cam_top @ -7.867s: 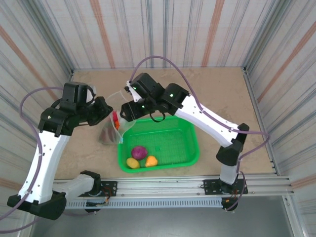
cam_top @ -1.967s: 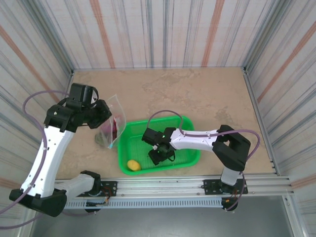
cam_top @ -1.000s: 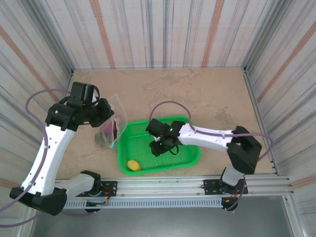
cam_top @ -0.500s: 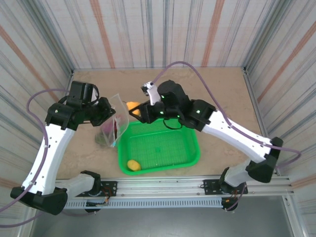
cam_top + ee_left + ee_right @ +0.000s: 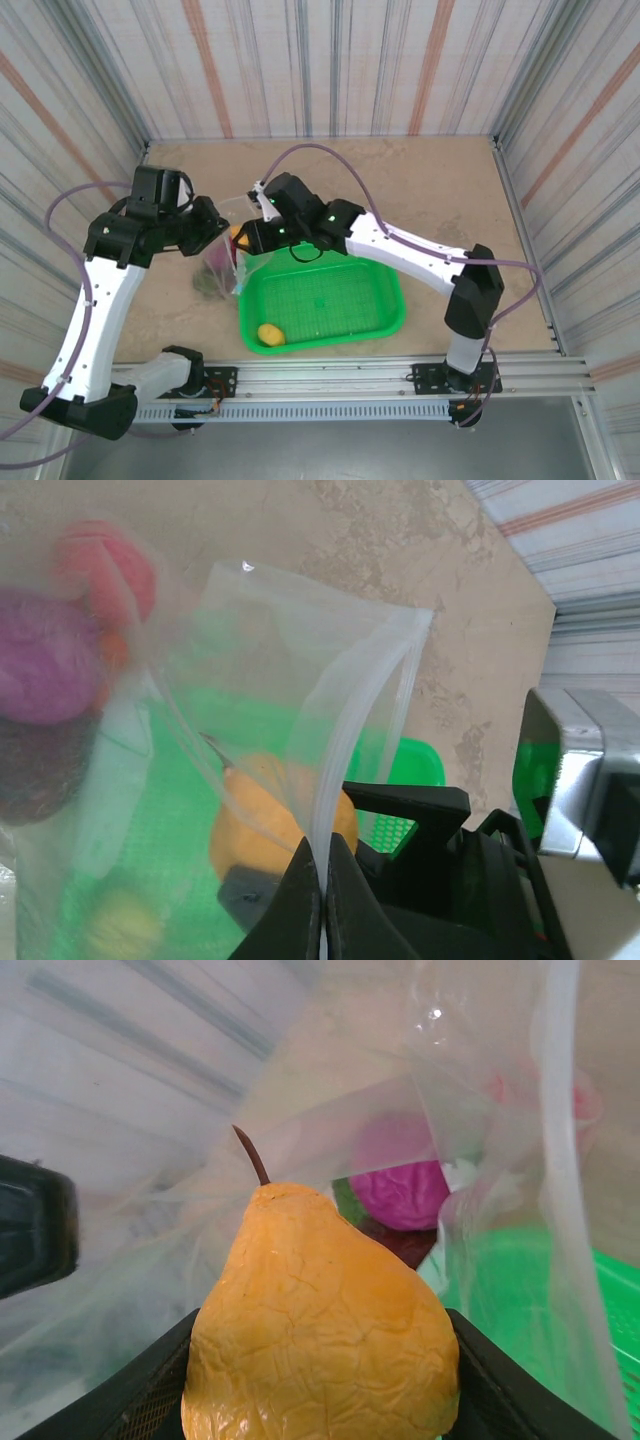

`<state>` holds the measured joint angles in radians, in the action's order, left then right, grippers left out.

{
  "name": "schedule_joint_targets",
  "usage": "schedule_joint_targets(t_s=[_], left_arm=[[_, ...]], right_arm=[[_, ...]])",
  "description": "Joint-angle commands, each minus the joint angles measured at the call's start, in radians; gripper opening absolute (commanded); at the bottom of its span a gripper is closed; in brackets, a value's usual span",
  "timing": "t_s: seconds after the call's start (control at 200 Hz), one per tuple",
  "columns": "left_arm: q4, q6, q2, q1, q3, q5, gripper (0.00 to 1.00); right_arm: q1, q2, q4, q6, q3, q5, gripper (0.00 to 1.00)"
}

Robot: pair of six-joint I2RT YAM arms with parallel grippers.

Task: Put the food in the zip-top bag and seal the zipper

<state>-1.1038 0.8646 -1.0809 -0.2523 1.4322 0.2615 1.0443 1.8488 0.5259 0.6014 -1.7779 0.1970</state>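
Observation:
My left gripper (image 5: 216, 226) (image 5: 323, 875) is shut on the mouth edge of the clear zip-top bag (image 5: 222, 262) (image 5: 290, 660) and holds it up and open beside the basket. The zipper strip (image 5: 362, 735) (image 5: 558, 1160) runs up from its fingers. My right gripper (image 5: 244, 238) (image 5: 320, 1380) is shut on an orange pear (image 5: 237, 233) (image 5: 320, 1310) (image 5: 262, 825), stem first at the bag's mouth. Inside the bag lie purple (image 5: 402, 1192) (image 5: 45, 670), pink (image 5: 108, 558) and dark red (image 5: 28, 775) food. A yellow fruit (image 5: 268, 333) lies in the basket.
The green mesh basket (image 5: 385, 300) (image 5: 600, 1290) sits at the table's near middle, right of the bag. Striped walls (image 5: 330, 60) close in the sandy table (image 5: 420, 190) on three sides. A metal rail (image 5: 350, 375) runs along the near edge.
My right gripper lifted the orange pear out of the basket and carried it left and down to the bag's mouth. My left gripper kept the bag edge pinched, nearly still.

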Motion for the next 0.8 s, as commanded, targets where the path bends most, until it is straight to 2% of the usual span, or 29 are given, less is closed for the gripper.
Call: schedule_joint_targets(t_s=[0.0, 0.07, 0.23, 0.631, 0.796], left_arm=[[-0.002, 0.003, 0.025, 0.011, 0.029, 0.004, 0.0], [-0.004, 0.002, 0.026, 0.01, 0.024, 0.003, 0.0], [-0.008, 0.002, 0.027, 0.012, 0.021, -0.002, 0.0], [-0.004, 0.016, 0.039, 0.015, -0.001, 0.005, 0.0], [-0.014, 0.013, 0.046, 0.024, -0.007, 0.007, 0.0]], right_arm=[[0.036, 0.034, 0.235, -0.078, -0.124, -0.149, 0.55], [0.046, 0.047, 0.287, -0.1, -0.158, -0.187, 0.61], [0.042, 0.034, 0.295, -0.119, -0.161, -0.179, 0.73], [0.034, -0.015, 0.25, -0.137, -0.136, -0.095, 0.71], [0.039, -0.129, 0.096, -0.169, -0.024, -0.027, 0.71]])
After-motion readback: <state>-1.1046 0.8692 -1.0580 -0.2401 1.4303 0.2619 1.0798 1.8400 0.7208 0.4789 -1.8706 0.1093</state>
